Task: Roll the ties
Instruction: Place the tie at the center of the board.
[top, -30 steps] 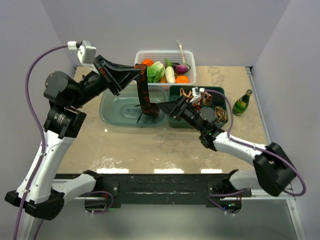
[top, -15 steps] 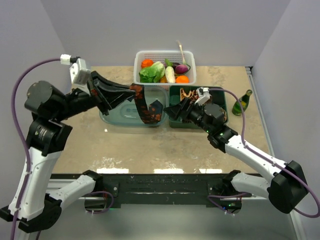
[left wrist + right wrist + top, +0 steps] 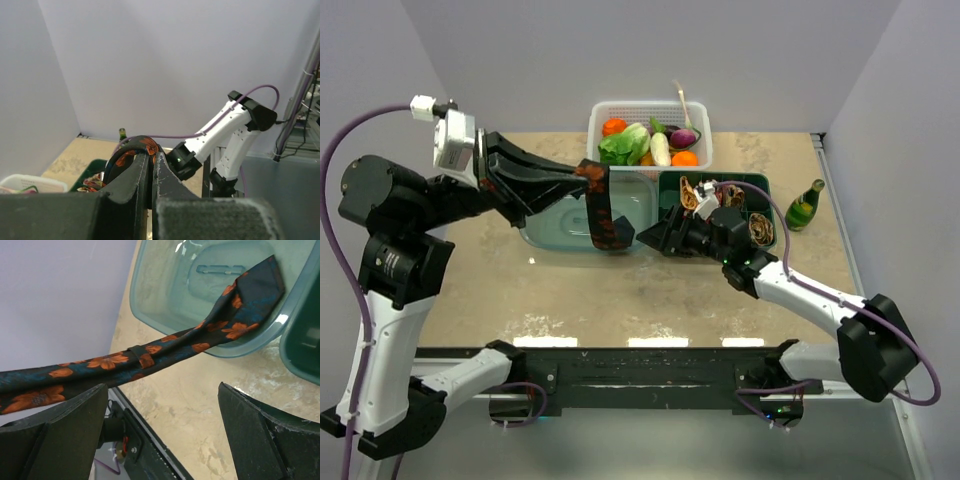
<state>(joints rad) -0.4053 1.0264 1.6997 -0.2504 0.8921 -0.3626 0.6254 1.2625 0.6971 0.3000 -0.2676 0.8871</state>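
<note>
Overhead, left pincer (image 3: 586,172) clamps black tie (image 3: 603,218) — tip drapes into teal tub (image 3: 542,232); right pincer (image 3: 642,236) gaping, empty — vegetable basket (image 3: 650,103) behind.

Pale lilac walls (image 3: 620,50), mottled tan tabletop (image 3: 620,290)

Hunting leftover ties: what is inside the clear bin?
Only the black tie, its pointed tip resting in a corner of the bin; the visible floor is bare. From above, the left arm hides the back-left part.

Blk/org tie (image 3: 150,354) — tip over bin (image 3: 160,295).
</note>
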